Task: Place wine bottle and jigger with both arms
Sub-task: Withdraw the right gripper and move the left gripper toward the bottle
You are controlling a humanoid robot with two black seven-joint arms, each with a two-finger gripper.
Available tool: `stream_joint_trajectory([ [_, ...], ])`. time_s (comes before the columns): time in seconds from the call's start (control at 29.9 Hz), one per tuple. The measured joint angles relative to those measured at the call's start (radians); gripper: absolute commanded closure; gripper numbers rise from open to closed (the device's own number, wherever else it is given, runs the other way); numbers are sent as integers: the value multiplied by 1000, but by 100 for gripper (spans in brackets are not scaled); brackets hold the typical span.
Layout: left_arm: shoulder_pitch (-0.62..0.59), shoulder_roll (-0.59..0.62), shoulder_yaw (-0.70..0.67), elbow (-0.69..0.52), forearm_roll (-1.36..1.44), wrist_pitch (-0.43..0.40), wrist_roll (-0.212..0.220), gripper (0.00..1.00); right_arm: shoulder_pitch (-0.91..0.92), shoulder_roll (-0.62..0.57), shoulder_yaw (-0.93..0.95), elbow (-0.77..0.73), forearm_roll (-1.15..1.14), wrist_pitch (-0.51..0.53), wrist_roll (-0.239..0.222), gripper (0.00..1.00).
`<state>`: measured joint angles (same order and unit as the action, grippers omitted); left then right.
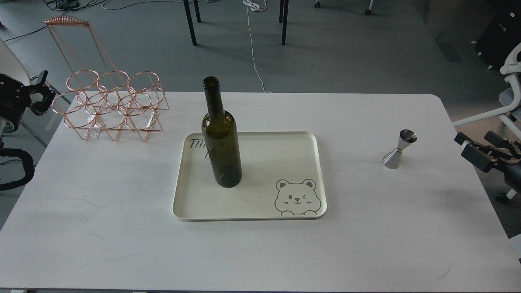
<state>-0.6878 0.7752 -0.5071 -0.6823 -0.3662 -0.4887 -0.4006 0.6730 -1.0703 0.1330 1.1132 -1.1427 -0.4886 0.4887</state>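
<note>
From the head view, a white table [122, 228] fills most of the picture. A cream tray [260, 207] with a bear drawing [296, 197] in its near right corner lies flat near the middle of the table. The wine bottle [221, 142] stands upright on the left part of the tray, its open mouth at the top, partly covering some handwriting on the tray floor. The jigger [400, 149] stands upright on the bare tabletop, well to the right of the tray and apart from it, its wider cone down.

At the far left corner of the table sits a copper wire rack [110, 108] made of rings, with a tall handle rising behind it.

The left gripper [40, 91] is off the table's left edge, near the rack but not touching it; its fingers are spread wide and hold nothing. The right gripper [472, 148] is at the right edge, just past the table and near the jigger, with two dark fingers spread apart and nothing between them.

Beyond the table lies a grey floor [346, 53] with cables and chair legs.
</note>
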Motion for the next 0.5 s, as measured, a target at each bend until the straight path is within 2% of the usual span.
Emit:
stream_joint_trajectory([
  [0.17, 4, 92, 1, -115, 81, 0, 0, 2, 153, 13, 7, -42, 152, 0, 0, 5],
  [0.37, 15, 225, 5, -284, 256, 0, -2, 2, 271, 154, 8, -183, 333, 0, 0, 3],
  [0.5, 16, 312, 5, -395, 379, 0, -5, 2, 286, 219, 14, -247, 366, 0, 0, 3],
])
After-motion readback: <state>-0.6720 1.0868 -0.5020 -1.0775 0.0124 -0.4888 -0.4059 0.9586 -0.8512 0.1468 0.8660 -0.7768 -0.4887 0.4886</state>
